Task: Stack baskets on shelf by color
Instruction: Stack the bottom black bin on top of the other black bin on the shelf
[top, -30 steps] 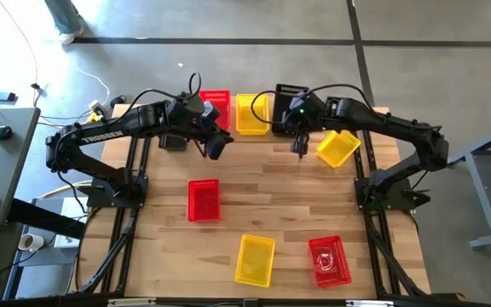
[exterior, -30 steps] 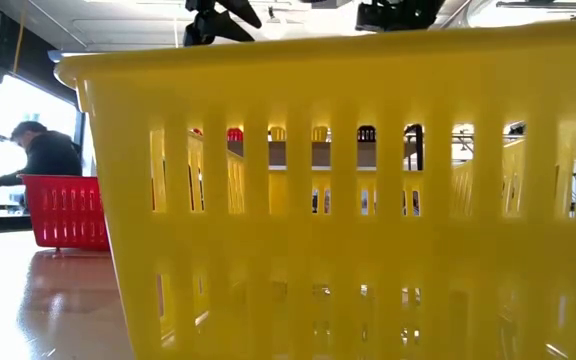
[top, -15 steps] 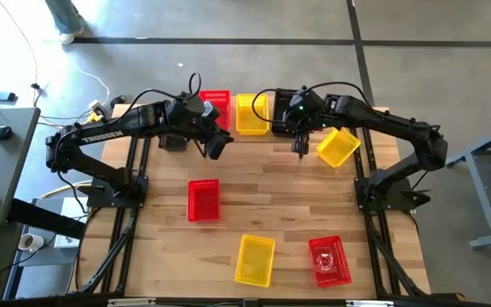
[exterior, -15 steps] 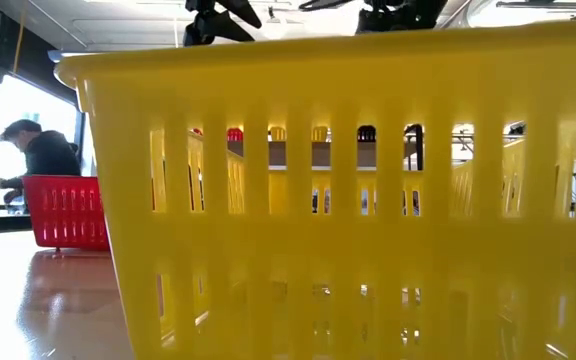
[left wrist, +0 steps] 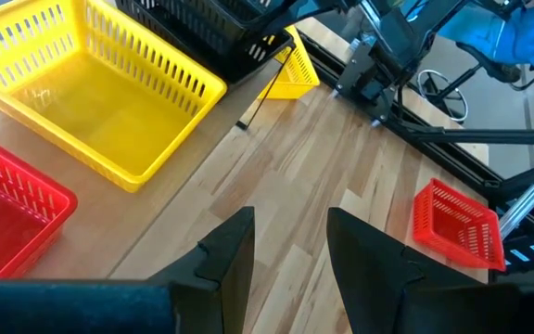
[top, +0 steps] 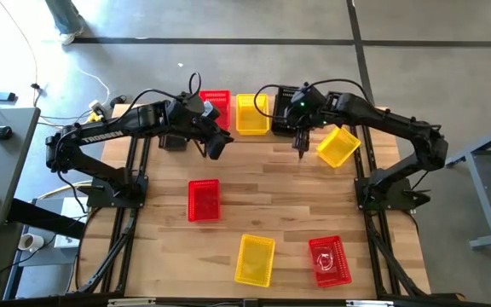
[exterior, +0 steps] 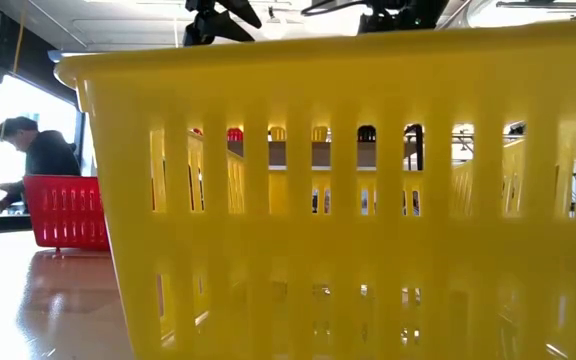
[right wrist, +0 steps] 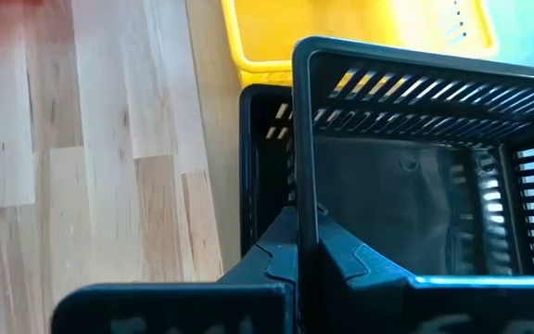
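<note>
Robotics lab: concrete floor (top: pixel 254 17), arm rig on wooden table (top: pixel 271 205), cables.

Along the table's (top: pixel 271 196) far edge, three baskets sit side by side on the shelf (top: pixel 267 134). A tilted basket (top: pixel 338 147) lies just beside them, toward the right edge. One basket (top: pixel 204 200) rests left of the table's centre; two more, (top: pixel 255 259) and (top: pixel 330 260), lie near the front edge, side by side.

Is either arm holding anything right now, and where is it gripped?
The right tool pinches a black basket by its rim wall. The left tool holds nothing.
</note>
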### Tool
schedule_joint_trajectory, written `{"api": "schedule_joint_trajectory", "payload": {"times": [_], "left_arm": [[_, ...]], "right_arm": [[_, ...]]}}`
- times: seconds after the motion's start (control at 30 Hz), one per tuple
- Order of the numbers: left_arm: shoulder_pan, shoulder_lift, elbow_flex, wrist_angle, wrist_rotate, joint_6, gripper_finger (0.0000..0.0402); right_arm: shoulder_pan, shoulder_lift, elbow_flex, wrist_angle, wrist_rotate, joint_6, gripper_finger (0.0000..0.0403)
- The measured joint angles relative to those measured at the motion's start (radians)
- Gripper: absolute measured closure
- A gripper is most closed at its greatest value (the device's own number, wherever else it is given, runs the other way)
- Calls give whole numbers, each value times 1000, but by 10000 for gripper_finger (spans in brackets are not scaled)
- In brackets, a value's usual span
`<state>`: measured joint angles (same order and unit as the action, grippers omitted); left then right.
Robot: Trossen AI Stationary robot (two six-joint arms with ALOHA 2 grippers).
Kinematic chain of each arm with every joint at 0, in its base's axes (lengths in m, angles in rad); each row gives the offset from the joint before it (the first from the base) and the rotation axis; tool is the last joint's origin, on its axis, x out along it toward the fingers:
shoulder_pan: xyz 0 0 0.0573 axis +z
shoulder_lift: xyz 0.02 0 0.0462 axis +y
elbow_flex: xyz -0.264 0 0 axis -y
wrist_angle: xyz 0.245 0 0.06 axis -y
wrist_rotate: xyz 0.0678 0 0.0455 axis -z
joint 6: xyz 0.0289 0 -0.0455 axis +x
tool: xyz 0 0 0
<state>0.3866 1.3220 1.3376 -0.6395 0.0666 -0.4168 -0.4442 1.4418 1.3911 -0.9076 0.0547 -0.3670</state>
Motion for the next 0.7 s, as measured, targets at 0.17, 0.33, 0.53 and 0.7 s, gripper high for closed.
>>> {"api": "schedule_joint_trajectory", "payload": {"times": [0.17, 0.33, 0.53, 0.7], "left_arm": [[0, 0, 0, 0, 0, 0, 273], [0, 0, 0, 0, 0, -1, 273], [0, 0, 0, 0, 0, -2, 273], [0, 0, 0, 0, 0, -1, 273]], "right_arm": [[-14, 0, 0, 2, 0, 25, 372], [-16, 0, 1, 9, 0, 27, 322], [-16, -1, 1, 9, -4, 27, 294], [-16, -8, 1, 7, -5, 29, 288]]}}
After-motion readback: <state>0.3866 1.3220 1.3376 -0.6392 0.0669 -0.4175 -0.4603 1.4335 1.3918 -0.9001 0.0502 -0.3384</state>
